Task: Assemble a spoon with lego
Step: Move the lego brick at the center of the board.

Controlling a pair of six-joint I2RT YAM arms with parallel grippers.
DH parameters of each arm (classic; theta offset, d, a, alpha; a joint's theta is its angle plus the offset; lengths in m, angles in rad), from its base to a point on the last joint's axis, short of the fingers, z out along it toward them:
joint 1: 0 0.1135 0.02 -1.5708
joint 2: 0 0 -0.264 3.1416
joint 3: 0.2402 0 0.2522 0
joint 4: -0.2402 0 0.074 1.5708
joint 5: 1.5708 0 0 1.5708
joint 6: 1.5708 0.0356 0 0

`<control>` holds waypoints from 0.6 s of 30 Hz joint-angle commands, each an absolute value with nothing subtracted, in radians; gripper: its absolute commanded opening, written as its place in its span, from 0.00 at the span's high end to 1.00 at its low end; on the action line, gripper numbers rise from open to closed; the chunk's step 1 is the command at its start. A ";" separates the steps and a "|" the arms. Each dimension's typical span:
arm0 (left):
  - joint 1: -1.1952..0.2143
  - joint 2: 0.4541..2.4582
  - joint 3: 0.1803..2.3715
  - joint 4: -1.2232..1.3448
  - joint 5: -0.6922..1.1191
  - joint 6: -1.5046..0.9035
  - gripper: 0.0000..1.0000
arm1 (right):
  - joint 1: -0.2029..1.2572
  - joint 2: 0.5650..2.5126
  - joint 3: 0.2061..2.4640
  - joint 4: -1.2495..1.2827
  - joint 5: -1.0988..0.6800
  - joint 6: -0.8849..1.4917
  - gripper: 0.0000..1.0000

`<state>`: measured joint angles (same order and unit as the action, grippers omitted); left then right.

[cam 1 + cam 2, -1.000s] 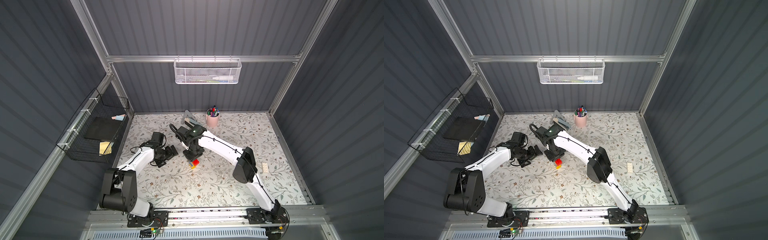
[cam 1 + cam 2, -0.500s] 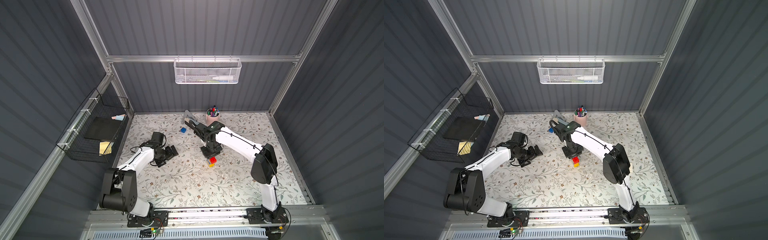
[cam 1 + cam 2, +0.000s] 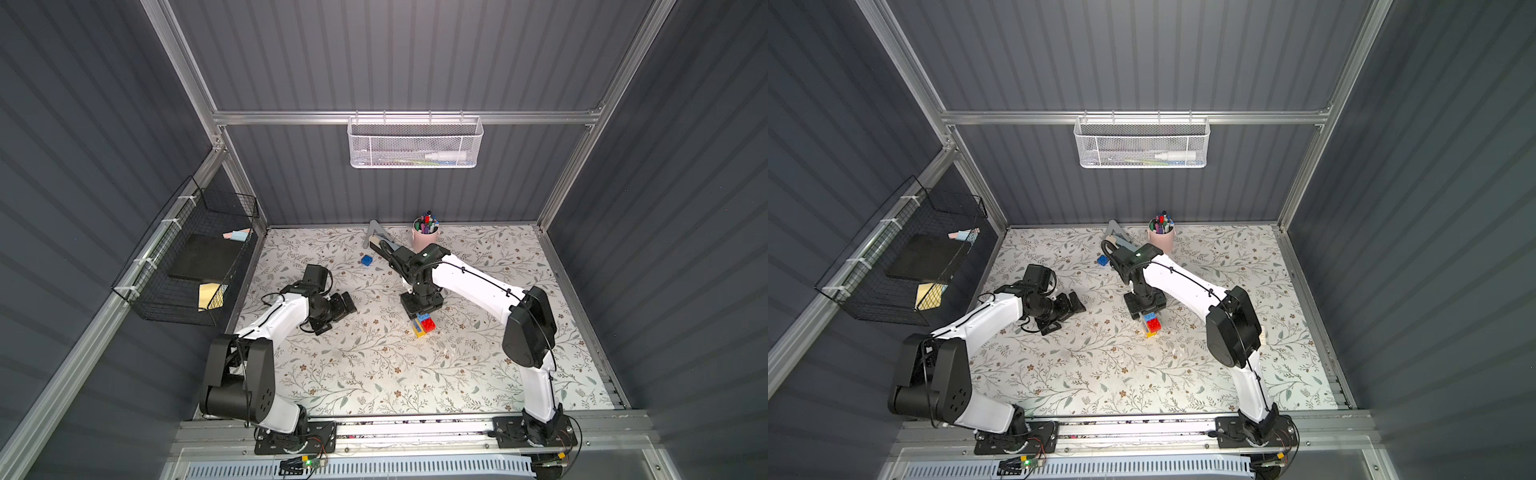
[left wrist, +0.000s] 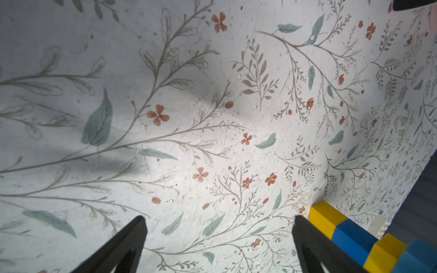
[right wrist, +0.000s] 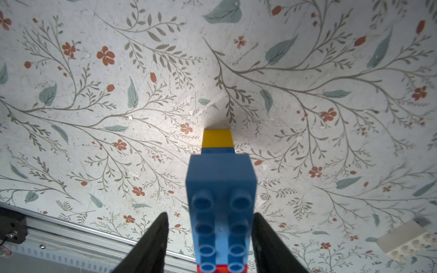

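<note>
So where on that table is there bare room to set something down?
Bare: the front strip of the table between the two arm bases, and the back corner right of the pen cup. Crowded: mid-table, round the spoon and right pincer.

Pink pen cup (image 3: 424,240) stands on floral mat (image 3: 374,374); white mesh basket (image 3: 415,143) hangs above.

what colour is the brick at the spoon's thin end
Yellow; the spoon shows best in the right wrist view.

Top views: high overhead, whole table (image 3: 374,365) | wrist views: close above it, both showing spoon (image 4: 354,236)
</note>
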<state>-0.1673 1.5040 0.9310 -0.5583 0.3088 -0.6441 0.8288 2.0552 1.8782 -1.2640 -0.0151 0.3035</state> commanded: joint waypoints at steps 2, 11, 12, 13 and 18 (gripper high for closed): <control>-0.161 1.520 0.965 -0.584 0.318 -0.618 0.01 | 0.815 2.010 1.884 -1.282 -0.040 0.320 0.30; -0.163 1.523 0.994 -0.572 0.336 -0.621 0.01 | 0.668 1.802 1.829 -1.331 -0.101 0.366 0.04; -0.163 1.525 0.997 -0.566 0.340 -0.624 0.01 | 0.637 1.775 1.808 -1.348 -0.089 0.366 0.03; -0.163 1.526 1.002 -0.562 0.339 -0.625 0.01 | 0.598 1.749 1.784 -1.368 -0.078 0.369 0.01; -0.169 1.525 0.997 -0.512 0.348 -0.655 0.01 | 0.316 1.623 1.566 -1.402 -0.031 0.410 0.01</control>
